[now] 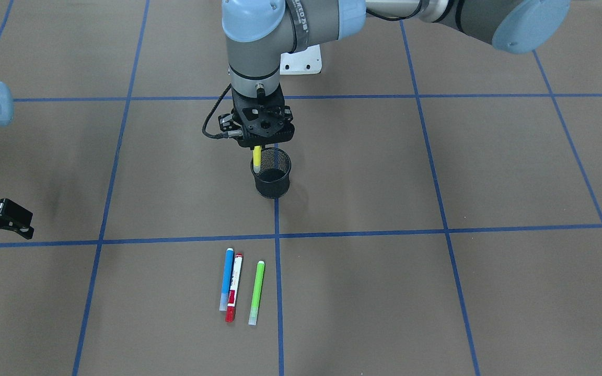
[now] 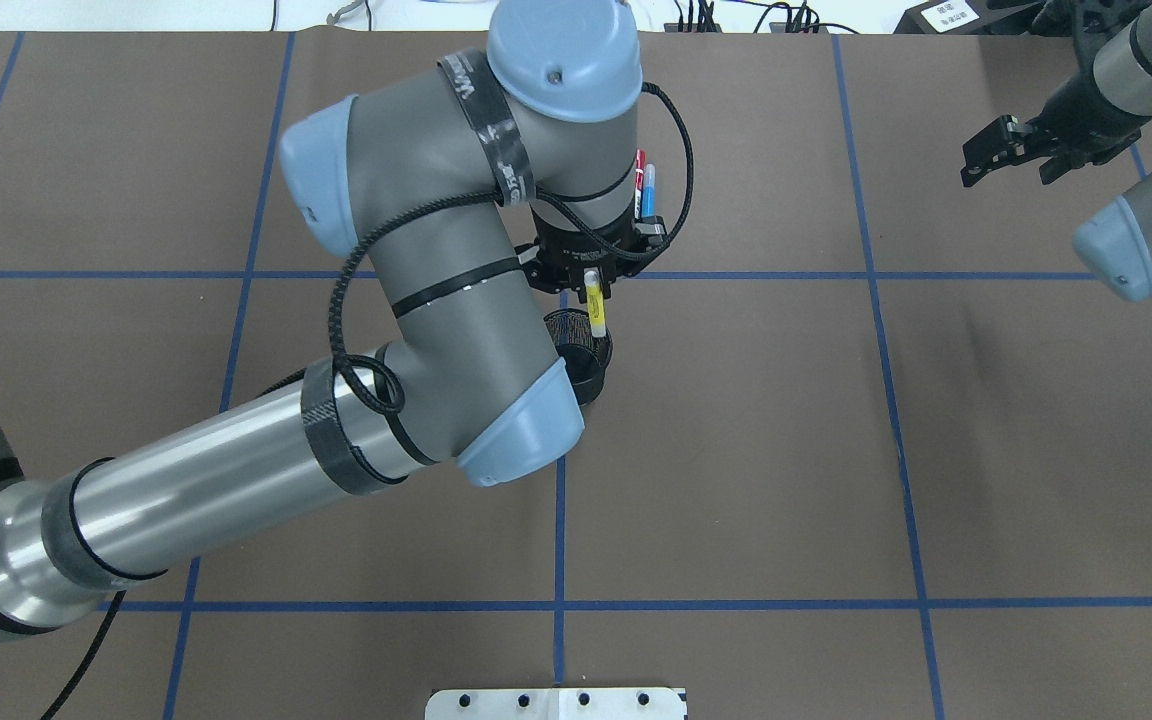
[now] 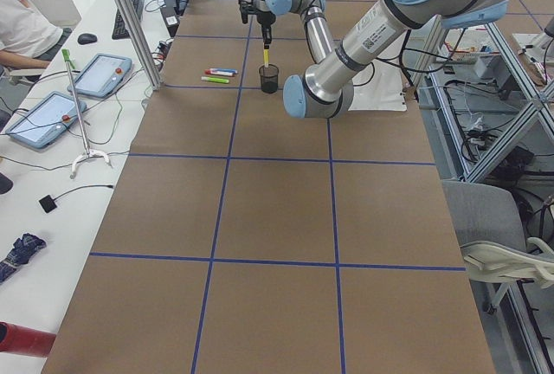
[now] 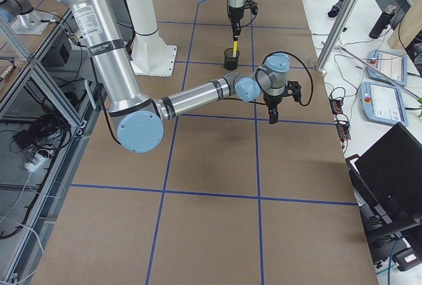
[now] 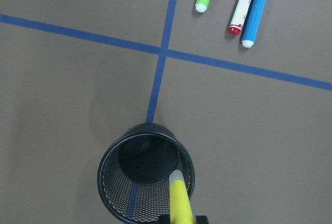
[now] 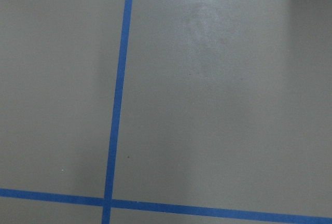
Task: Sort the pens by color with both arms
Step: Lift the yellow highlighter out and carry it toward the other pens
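Overhead, the left gripper (image 2: pixel 590 280) covers the yellow pen's (image 2: pixel 596 312) top.

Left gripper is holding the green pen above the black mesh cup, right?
Not quite. The left gripper holds the yellow pen above the black mesh cup, as the front-facing view shows. The green pen lies on the table.

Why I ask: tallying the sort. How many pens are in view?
4. The yellow pen is upright in the left hand, over the mesh cup; the blue pen, red-and-white pen and green pen lie side by side nearby.
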`<act>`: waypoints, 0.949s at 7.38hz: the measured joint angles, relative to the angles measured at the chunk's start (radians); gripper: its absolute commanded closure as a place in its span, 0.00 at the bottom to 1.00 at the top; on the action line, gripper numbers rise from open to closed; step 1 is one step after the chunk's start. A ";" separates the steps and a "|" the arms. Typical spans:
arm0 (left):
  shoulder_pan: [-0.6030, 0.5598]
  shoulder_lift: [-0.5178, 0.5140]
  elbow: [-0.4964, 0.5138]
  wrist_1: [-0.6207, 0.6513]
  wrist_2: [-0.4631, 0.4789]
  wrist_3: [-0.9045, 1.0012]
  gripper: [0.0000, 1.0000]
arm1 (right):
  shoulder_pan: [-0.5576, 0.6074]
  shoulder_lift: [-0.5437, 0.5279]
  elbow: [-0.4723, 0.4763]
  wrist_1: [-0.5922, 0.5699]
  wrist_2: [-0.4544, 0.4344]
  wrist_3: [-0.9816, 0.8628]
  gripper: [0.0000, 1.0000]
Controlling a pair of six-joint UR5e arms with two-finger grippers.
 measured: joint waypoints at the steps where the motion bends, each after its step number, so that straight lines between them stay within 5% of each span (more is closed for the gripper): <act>1: -0.034 -0.001 -0.034 0.011 0.002 0.007 1.00 | 0.000 0.002 0.000 0.000 0.000 0.002 0.00; 4: -0.080 0.002 -0.054 0.000 0.081 0.016 1.00 | 0.000 0.004 0.010 0.000 -0.004 0.014 0.00; 7: -0.077 0.041 0.068 -0.236 0.304 -0.008 1.00 | 0.000 0.004 0.018 0.035 -0.054 0.027 0.00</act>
